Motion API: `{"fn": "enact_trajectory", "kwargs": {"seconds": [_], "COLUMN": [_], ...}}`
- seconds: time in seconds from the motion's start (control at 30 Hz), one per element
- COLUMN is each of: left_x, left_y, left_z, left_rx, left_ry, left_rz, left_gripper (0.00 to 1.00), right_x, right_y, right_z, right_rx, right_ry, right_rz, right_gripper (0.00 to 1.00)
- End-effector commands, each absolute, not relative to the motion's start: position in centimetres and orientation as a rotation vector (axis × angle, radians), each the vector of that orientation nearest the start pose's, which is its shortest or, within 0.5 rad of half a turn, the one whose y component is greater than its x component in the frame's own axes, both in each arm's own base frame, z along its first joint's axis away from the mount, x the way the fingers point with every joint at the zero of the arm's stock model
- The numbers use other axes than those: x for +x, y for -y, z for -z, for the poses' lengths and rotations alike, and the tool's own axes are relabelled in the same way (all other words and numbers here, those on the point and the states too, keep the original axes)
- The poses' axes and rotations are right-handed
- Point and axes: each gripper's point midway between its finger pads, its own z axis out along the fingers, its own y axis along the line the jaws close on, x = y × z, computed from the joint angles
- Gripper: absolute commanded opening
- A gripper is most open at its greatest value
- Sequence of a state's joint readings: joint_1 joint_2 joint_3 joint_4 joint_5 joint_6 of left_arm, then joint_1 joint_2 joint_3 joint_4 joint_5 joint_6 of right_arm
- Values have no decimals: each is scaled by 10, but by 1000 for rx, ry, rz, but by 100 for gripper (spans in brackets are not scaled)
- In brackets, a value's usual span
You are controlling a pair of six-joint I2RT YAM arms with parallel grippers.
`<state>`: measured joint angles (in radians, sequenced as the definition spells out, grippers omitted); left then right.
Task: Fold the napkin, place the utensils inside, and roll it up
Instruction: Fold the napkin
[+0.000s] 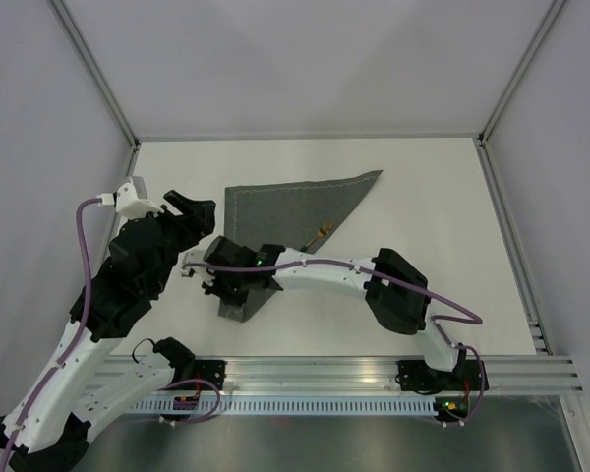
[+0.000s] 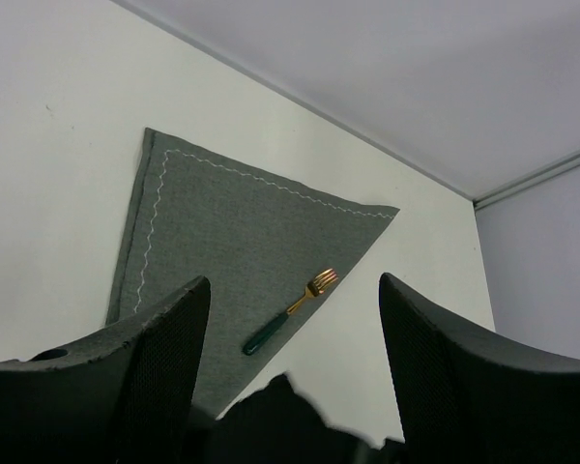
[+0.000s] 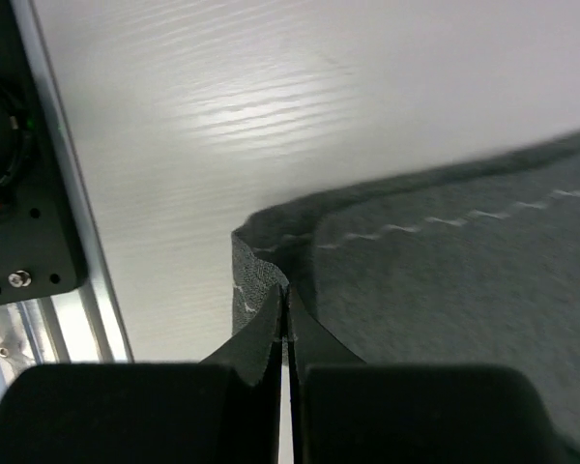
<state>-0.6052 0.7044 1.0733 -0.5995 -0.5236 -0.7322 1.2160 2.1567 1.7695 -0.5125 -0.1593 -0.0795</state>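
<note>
At the left of the top view, the left gripper [image 1: 189, 206] is held over the white table [image 1: 433, 206], near the left edge of the napkin [image 1: 285, 211] and apart from it. In the left wrist view its fingers [image 2: 164, 358] are seen spread wide, with nothing between them. The napkin is found in the middle of the table, folded into a dark grey triangle. One straight edge is laid along the far side, another runs down the left, and the long diagonal edge is turned to the right. A lighter stitched line is seen near the hemmed edges (a wavy one, in the left wrist view). A fork [image 1: 321, 235] with gold tines and a dark green handle is laid along the diagonal edge, tines toward the far right corner of the cloth. The handle rests wholly on the fabric. The near corner of the napkin is pinched by the right gripper [image 1: 238, 293], whose arm is stretched leftward from its base at the right. In the right wrist view its fingers [image 3: 261, 338] are pressed together on the cloth, which is bunched into a small fold there. An aluminium rail [image 3: 72, 251] is seen along the table's near edge
</note>
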Motion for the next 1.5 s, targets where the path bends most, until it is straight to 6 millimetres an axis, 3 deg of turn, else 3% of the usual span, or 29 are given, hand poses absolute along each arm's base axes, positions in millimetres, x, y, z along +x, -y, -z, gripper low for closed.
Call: {"fn": "enact_trajectory", "kwargs": {"seconds": [0.0,0.3,0.43,0.63,0.83,1.17,1.47], "left_x": [250,266,272,281,285,290,292], "left_y": [91,105,112,121,125,129,132], "left_z": [-345,-340,-338,-333,-331,-326,-322], "left_rx": [-500,-470,-454,-435,-421,-412,-409], "left_ry": [-1717,-1737,-1746,-1762,-1769,-1784,-1795], "left_rz": [480,475,477,483,483,482,491], "left_gripper": [76,76,76,76,77,77,77], "right_x": [211,309,358,398,422,436,437], "right_y": [-489,-407,-364,-317,-285,-256,-247], "right_z": [-141,-148,-140,-111,-85,-55,-51], "right_rx": [-1450,-1212,-1092,-1000,-930,-890,-868], "right_ry": [-1969,-2077,-2138,-2217,-2293,-2351,-2361], "right_rz": [-665,-606,-551,-472,-440,-378,-371], "right_gripper": [0,0,0,0,1,1,1]}}
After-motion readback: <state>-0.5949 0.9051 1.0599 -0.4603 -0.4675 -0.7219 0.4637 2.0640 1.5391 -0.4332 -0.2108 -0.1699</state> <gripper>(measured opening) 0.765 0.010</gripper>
